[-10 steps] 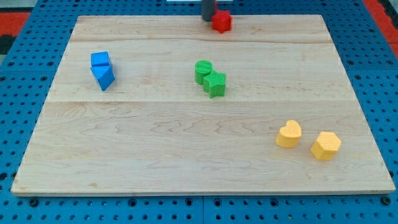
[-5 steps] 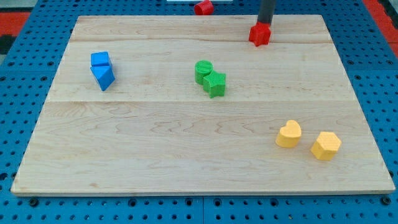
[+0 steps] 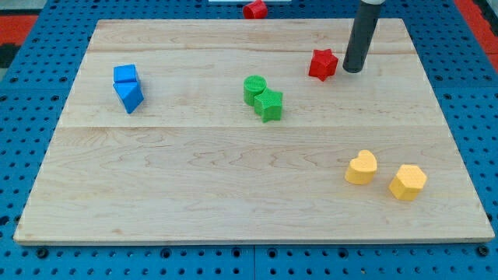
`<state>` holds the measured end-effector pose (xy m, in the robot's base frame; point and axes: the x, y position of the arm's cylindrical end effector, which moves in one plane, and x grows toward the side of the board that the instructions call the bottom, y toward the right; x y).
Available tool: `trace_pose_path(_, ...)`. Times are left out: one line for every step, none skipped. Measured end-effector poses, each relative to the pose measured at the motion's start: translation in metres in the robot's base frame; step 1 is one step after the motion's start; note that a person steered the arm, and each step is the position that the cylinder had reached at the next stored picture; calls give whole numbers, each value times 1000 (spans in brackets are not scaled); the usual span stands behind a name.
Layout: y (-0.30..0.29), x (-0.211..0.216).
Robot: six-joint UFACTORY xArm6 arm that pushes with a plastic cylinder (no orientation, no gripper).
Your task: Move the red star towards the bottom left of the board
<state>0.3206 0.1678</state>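
Note:
The red star point(image 3: 322, 64) lies on the wooden board point(image 3: 233, 187) in its upper right part. My tip point(image 3: 353, 70) stands just to the view's right of the star, a small gap apart from it. The dark rod rises from the tip to the view's top edge.
A second red block point(image 3: 254, 9) sits at the view's top edge, just off the board. A blue cube point(image 3: 124, 75) and a blue triangular block point(image 3: 129, 96) touch at the left. A green cylinder point(image 3: 254, 87) and green star point(image 3: 269, 104) touch in the middle. A yellow heart point(image 3: 362, 167) and yellow hexagon point(image 3: 408, 182) lie lower right.
The red star has moved right and then down the board from near the top edge. My tip has moved right, from the star's upper left to its right side.

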Motion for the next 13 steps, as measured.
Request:
trace_pose_path(0, 6)
trace_pose_path(3, -11)
trace_pose_path(-8, -19)
trace_pose_path(-16, -41)
trace_pose_path(-61, -37)
trace_pose_path(-73, -2)
trace_pose_path(-39, 11)
trace_pose_path(-14, -8)
trace_pose_path(-42, 51)
trace_pose_path(-83, 58)
trace_pose_path(-89, 88)
trace_pose_path(-101, 135)
trace_pose_path(-105, 180)
